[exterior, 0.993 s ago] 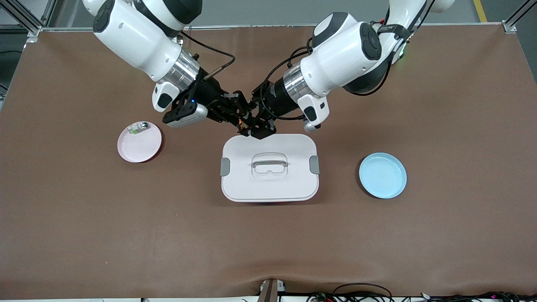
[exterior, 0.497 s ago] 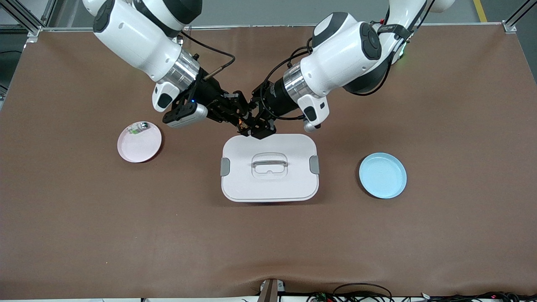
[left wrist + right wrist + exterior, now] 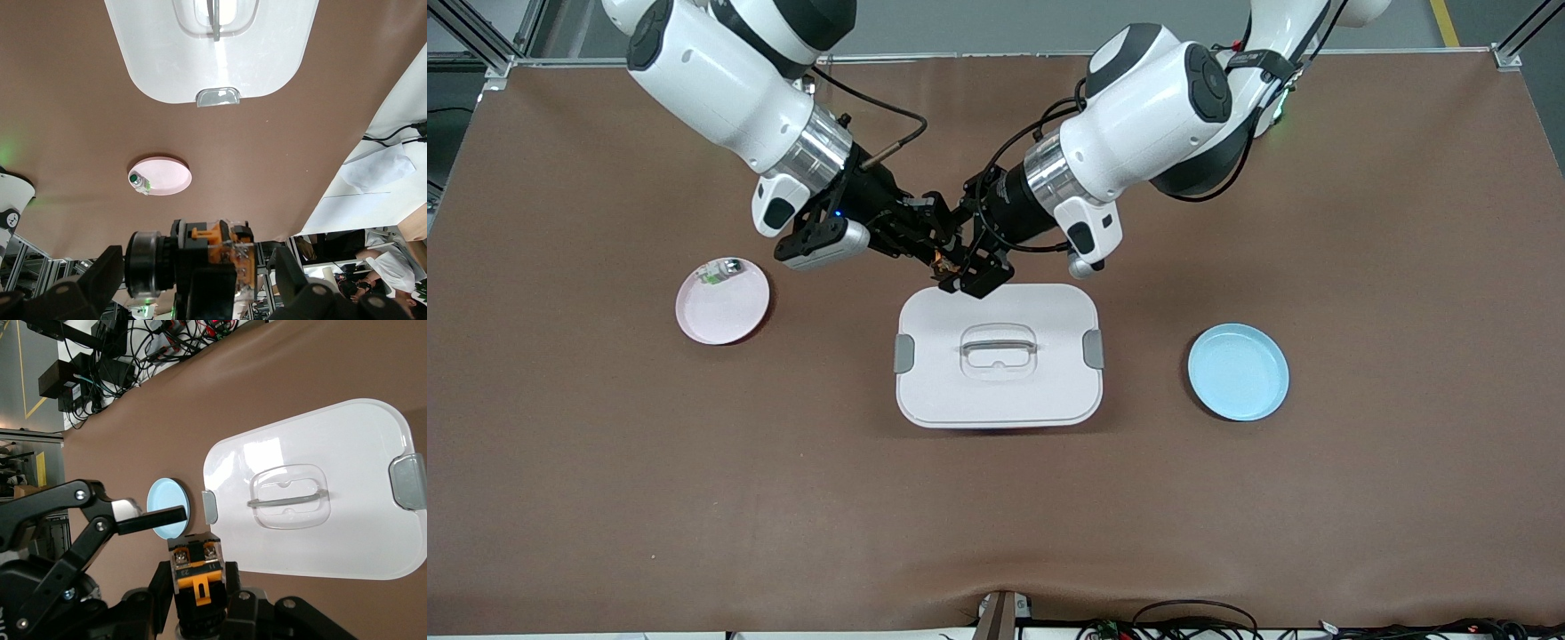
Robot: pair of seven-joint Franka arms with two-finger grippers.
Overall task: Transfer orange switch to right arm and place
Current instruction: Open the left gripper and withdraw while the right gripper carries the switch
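A brown tabletop [image 3: 605, 462] carries a white box [image 3: 998, 409] with grey clips, a pink plate [image 3: 725, 317] and a light blue plate [image 3: 1238, 372]. The switch [image 3: 195, 574] is black and orange.

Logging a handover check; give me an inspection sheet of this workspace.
Surface: brown mat, nothing spilled.
Job's things: orange switch in the air over the closed white container.
Clutter: whitish-green piece on pink plate; blue plate bare, toward the left arm's end.
Grippers: right gripper shut on the switch; left gripper open beside it.
Cables: wires along the table edge nearest the camera.
Surroundings: metal frame post.
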